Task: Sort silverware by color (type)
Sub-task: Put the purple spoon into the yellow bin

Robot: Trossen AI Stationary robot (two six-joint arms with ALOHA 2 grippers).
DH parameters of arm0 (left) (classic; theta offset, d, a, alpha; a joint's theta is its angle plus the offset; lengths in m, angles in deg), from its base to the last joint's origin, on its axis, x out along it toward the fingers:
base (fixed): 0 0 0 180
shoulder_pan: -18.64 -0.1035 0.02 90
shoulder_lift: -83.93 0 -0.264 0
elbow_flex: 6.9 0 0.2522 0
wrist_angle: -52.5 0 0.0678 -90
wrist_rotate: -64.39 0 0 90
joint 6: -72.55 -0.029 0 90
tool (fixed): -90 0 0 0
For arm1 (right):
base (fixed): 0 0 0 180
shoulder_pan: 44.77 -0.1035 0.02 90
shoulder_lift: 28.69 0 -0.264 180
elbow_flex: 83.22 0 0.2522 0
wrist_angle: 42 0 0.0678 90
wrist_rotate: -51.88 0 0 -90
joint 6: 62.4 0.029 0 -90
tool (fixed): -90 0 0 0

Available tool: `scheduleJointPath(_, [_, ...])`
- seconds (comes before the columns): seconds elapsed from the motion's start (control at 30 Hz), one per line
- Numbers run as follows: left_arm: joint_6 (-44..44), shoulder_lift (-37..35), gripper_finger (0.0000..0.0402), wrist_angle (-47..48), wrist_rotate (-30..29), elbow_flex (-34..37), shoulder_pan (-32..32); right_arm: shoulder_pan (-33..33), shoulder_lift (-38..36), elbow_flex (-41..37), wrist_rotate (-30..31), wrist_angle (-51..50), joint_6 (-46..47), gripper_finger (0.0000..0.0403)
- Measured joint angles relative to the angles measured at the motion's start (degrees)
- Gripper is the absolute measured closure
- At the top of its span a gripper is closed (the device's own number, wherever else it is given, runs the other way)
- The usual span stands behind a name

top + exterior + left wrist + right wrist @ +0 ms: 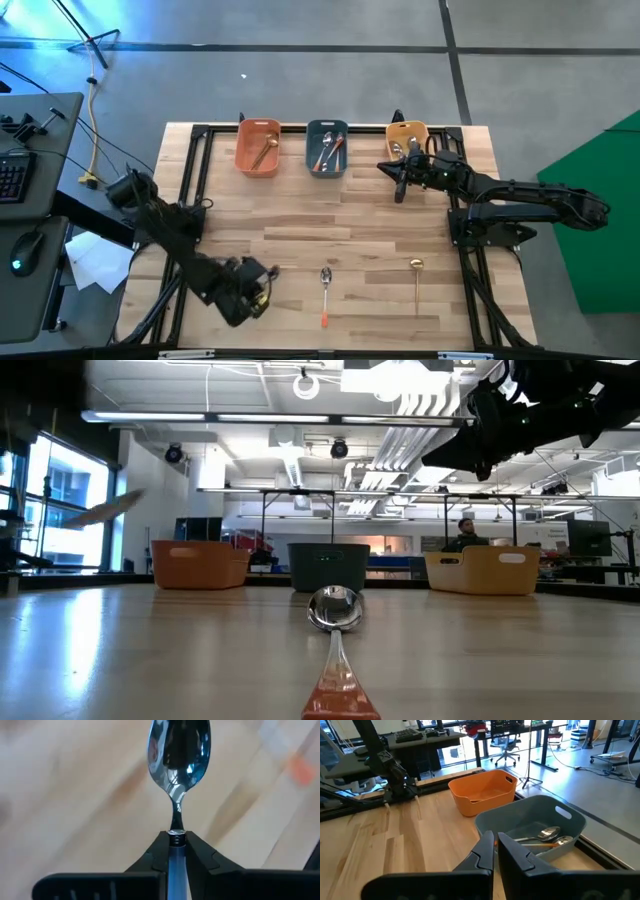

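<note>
My left gripper [256, 287] is over the table's near left part, shut on a spoon with a shiny silver bowl [178, 755] and a pale lavender handle. On the table lie a silver spoon with an orange-red handle [326, 294] and an all-gold spoon [417, 279]. A gold spoon [264, 152] lies in the orange tray [243, 150]. Silver spoons [545, 836] lie in the slate-blue tray [520, 817]. My right gripper [495, 846] hovers shut and holds nothing, beside the yellow tray [407, 133]. My left gripper pinches the spoon's handle [176, 851] between its two fingers, right behind the thin neck. The fingers lie across the spoon, and the bowl sticks out to one side of the fingertips [162, 845]. The spoon shows clear of the blurred tabletop behind it.
The three trays stand in a row along the table's far edge. A black frame [200, 135] runs round the tabletop. Bare wood lies between the trays and the two spoons near the front edge. A desk with a keyboard [12, 175] stands left of the table.
</note>
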Motion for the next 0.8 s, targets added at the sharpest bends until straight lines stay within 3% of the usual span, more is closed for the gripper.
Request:
scheduleJointPath(0.17, [-18.93,-5.45,0.0383,-12.11,-5.18,4.19,-9.92,-3.84,0.00,0.00,0.36,0.56,-3.25,0.0396])
scheduleJointPath(0.33, [-44.45,-9.15,0.0383,-36.29,-3.97,10.50,-22.09,-8.41,0.00,0.00,1.34,4.60,-4.05,0.0394])
scheduleJointPath(0.47, [-59.80,-9.63,0.0383,-54.08,3.56,13.12,-31.60,-10.25,0.00,0.00,1.48,8.17,-4.67,0.0376])
scheduleJointPath(0.57, [-67.72,-9.09,0.0383,-61.66,9.89,13.29,-37.17,-10.70,0.00,0.00,1.60,9.65,-5.03,0.0348])
scheduleJointPath(0.8, [-74.39,-8.93,0.0383,-72.12,19.72,13.29,-47.25,-11.07,0.00,0.00,1.67,9.49,-2.77,0.0283])
